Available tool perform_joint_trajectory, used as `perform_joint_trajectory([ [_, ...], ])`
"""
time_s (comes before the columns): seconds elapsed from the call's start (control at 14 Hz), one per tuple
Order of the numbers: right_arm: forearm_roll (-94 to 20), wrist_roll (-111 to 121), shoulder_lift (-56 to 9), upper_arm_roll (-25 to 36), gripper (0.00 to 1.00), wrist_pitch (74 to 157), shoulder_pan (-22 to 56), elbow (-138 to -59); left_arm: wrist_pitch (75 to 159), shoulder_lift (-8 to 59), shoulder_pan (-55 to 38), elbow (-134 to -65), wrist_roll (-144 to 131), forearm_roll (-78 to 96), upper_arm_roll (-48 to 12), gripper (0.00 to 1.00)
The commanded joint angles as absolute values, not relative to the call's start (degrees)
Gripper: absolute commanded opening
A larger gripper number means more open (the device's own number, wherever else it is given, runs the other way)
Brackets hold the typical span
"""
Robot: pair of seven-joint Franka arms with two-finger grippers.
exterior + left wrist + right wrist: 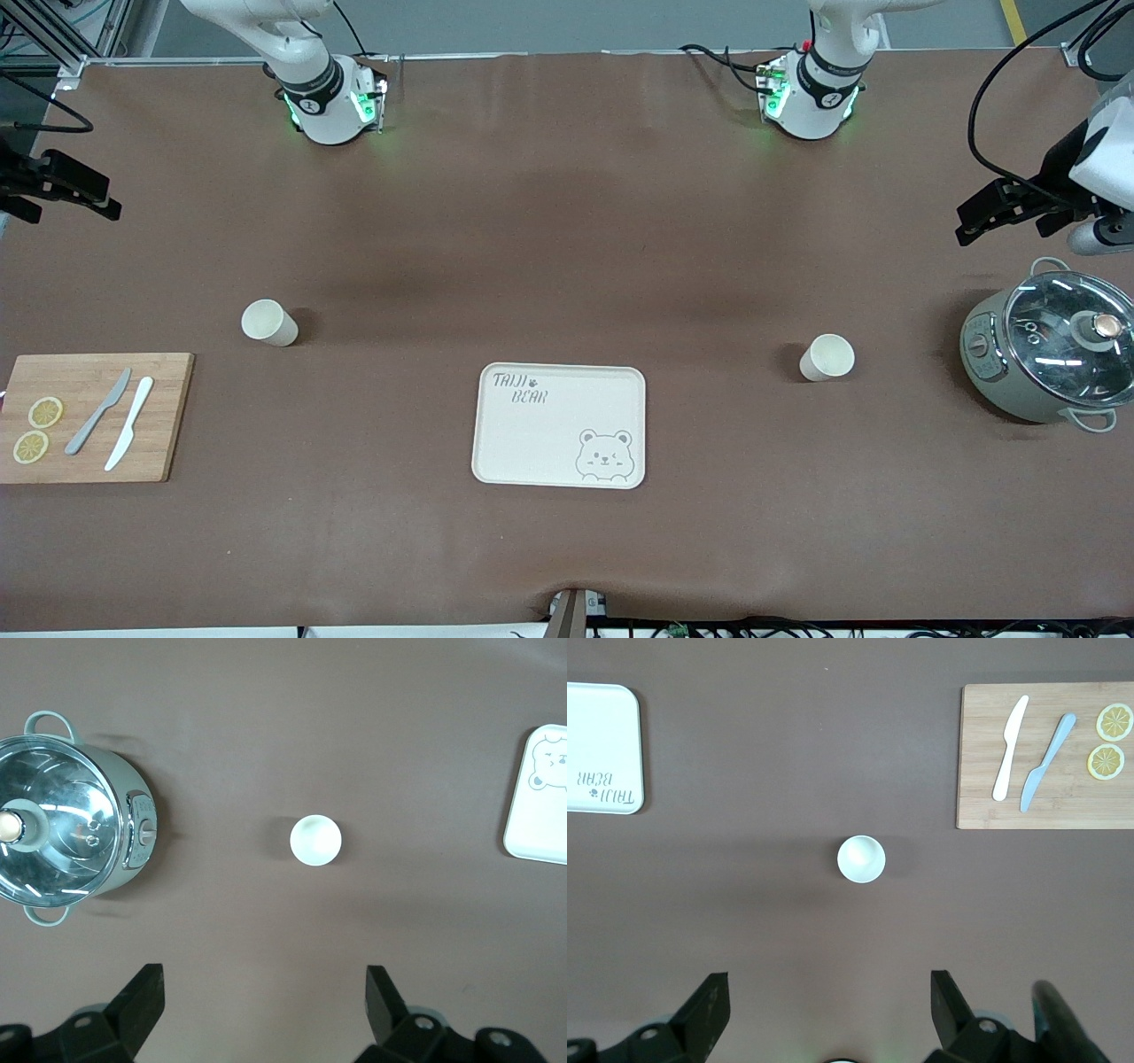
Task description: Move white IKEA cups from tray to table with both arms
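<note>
A: Status on the cups?

B: Looked done. Tray (560,425) was bare, both white cups stood on the table (567,230). One cup (268,322) sat toward the right arm's end, between tray and cutting board (93,416) but a bit farther from the front camera than either. Other cup (827,357) sat toward the left arm's end, between tray and the lidded pot (1050,354).

A: Anything left?

B: Judging by that, nothing to move. Both cups well apart from the tray.

A: Grippers?

B: Left gripper (266,1010) was spread wide, held nothing, hung high over its cup (315,840) near the pot (71,824). Right gripper (828,1010) also spread wide and empty, high over its cup (861,858). Both arms seemed pulled back and waiting.

A: Orientation?

B: Cups upright, mouths up, long axis vertical; both wrist views looked straight into the round openings. Tray flat, long axis across the table from one arm's end to the other, bear face at the corner nearer the front camera, toward the left arm's end.

A: Board?

B: Two knives, two lemon slices, untouched.
</note>
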State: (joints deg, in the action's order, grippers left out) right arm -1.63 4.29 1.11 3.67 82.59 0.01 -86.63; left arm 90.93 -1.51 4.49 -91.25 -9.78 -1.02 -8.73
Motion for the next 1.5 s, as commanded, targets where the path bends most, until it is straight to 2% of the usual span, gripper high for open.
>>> perform_joint_trajectory([
  [0.0, -0.6, 4.8, 1.8, 3.6, 1.0, 82.4, 0.3, -87.3, 91.5, -2.0, 4.9, -91.6, -10.3, -0.5, -9.1, 1.0],
  [1.43, -0.6, 4.8, 1.8, 3.5, 1.0, 82.4, 0.3, -87.3, 89.5, -2.7, 5.1, -90.8, -9.8, -0.6, -8.9, 1.0],
])
